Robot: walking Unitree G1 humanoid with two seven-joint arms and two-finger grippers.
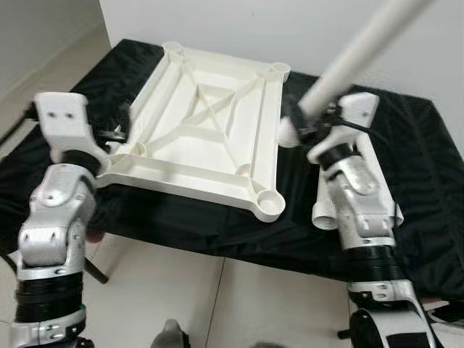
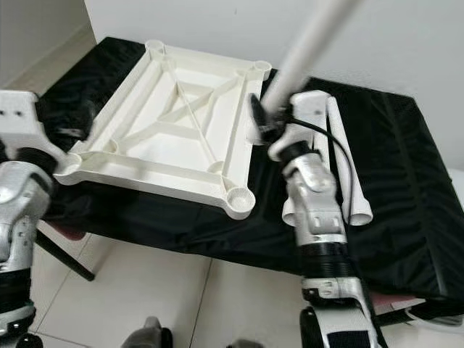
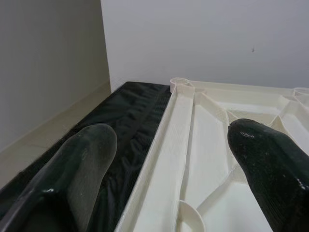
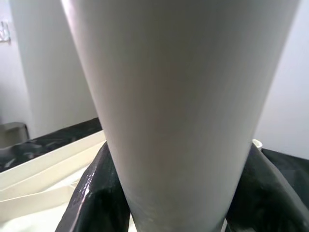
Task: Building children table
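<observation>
A white plastic tabletop lies upside down on a black-covered surface, with round sockets at its corners, one of them at the near right. My right gripper is shut on a white tube leg that slants up and away to the right. The leg's lower end hangs beside the tabletop's right rim. In the right wrist view the leg sits between the black fingers. My left gripper is open at the near-left corner, its fingers in the air well above the rim.
Two more white tube legs lie on the black cover beneath my right arm. A white wall stands close behind. Pale floor tiles lie below the cover's front edge, with a dark stand leg at the left.
</observation>
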